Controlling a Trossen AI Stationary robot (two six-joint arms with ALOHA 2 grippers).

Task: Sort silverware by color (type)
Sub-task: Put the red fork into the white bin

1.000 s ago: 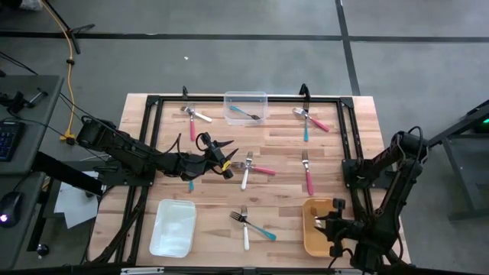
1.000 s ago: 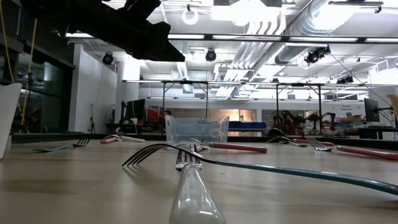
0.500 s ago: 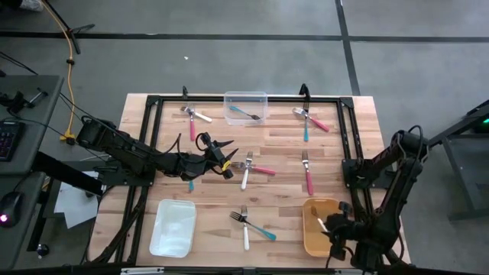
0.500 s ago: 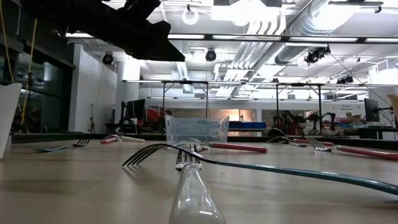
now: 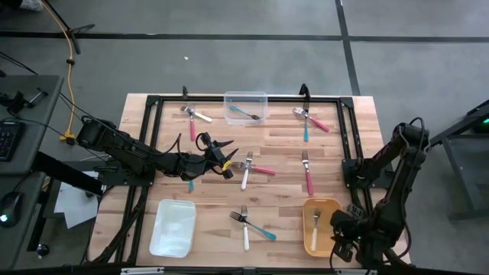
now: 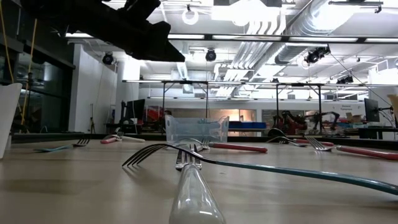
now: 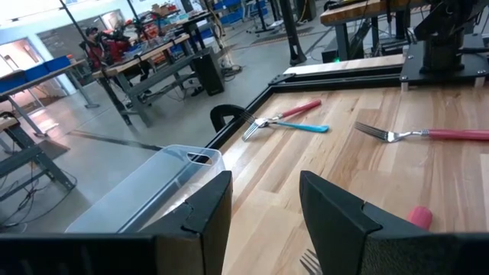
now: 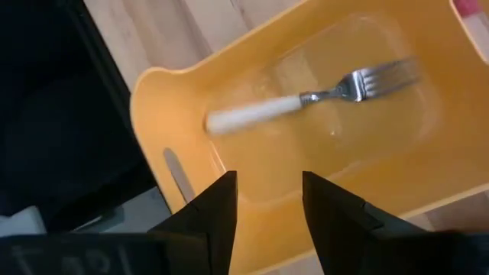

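A white-handled fork (image 8: 306, 105) is seen lying loose on the floor of the yellow bin (image 5: 307, 238), which stands at the near right corner of the bench (image 5: 279, 156). The right end effector (image 5: 341, 243) is held above the bin's right edge; its fingers (image 8: 210, 214) are parted and nothing is gripped between them.

The left end effector (image 5: 227, 158) is held over the middle of the bench, beside a crossed pair made of a white fork (image 5: 246, 176) and a pink fork (image 5: 260, 169). Its fingers (image 7: 210, 206) are spread apart and empty.

A teal fork (image 5: 244, 113) is seen inside the clear bin (image 5: 246, 97) at the far edge. A white bin (image 5: 172, 228) stands at the near left. Near the far left corner a pink fork (image 5: 192, 126) and a white fork (image 5: 200, 115) are crossed. Near the far right corner a pink fork (image 5: 315, 121) and a teal fork (image 5: 306, 130) lie touching. A further pink fork (image 5: 307, 174) lies alone at the right. Near the front, a white fork (image 5: 245, 229) and a teal fork (image 5: 257, 227) overlap. A teal handle (image 5: 191, 185) shows just beneath the left arm.
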